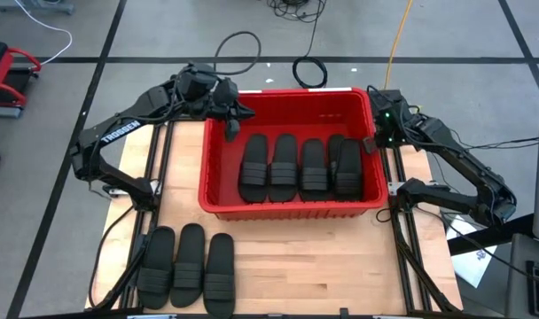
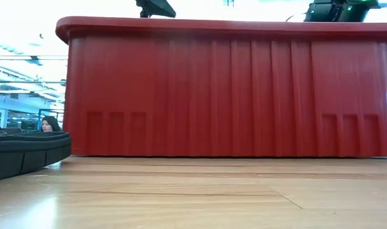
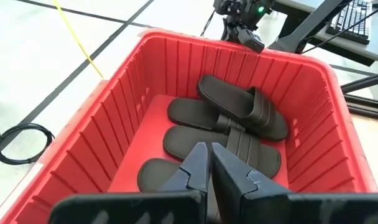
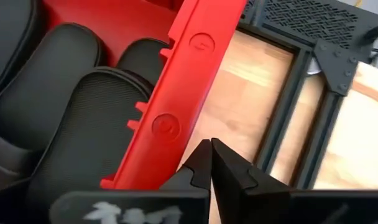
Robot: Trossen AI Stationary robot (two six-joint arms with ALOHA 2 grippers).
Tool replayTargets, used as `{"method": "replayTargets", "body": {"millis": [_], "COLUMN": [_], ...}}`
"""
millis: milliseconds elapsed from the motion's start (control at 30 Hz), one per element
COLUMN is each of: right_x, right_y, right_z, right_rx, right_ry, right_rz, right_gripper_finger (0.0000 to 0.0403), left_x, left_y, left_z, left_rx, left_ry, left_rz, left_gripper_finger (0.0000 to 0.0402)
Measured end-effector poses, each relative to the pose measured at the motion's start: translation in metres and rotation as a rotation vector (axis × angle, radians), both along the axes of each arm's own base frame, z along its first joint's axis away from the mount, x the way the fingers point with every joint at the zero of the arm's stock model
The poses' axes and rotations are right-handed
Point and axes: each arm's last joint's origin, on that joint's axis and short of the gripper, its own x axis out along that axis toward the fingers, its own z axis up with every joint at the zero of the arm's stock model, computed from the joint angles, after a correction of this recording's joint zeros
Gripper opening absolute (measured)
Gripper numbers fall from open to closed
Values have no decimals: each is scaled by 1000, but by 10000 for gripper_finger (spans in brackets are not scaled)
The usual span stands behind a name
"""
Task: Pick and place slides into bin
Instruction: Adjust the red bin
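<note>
Slides [image 1: 300,167] in red bin [image 1: 214,168], three on table [image 1: 323,266] — both grippers [image 1: 232,124] [image 1: 371,142] pressed together, empty.

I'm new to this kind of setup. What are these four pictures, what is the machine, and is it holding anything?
Two dark robot arms work at a wooden table. One picture looks down from above, one looks level across the tabletop, and two come from cameras on the arms' wrists. A red bin holds five black slides, one leaning on another; three more slides lie on the table in front. The left gripper sits over the bin's back left corner, the right gripper at its right rim. Both have their fingers shut and hold nothing.
</note>
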Motion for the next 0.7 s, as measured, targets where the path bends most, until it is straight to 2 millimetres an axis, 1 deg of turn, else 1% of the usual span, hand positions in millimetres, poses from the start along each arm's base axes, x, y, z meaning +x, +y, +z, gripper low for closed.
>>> {"method": "replayTargets", "body": {"millis": [167,300,700], "right_x": [0,1,6], "right_y": [0,1,5], "right_z": [0,1,1], "right_rx": [-7,18,44], "right_ry": [-4,-42,-82], "right_rz": [-4,6,26], "right_gripper_finger": [0,0,0], "left_x": [-2,-5,-6], "left_y": [-1,-2,0], "left_z": [-5,-9,-8], "left_rx": [-25,-43,-23], "left_ry": [50,94,93], "left_rz": [-3,-4,-5], "left_gripper_finger": [14,14,14]}}
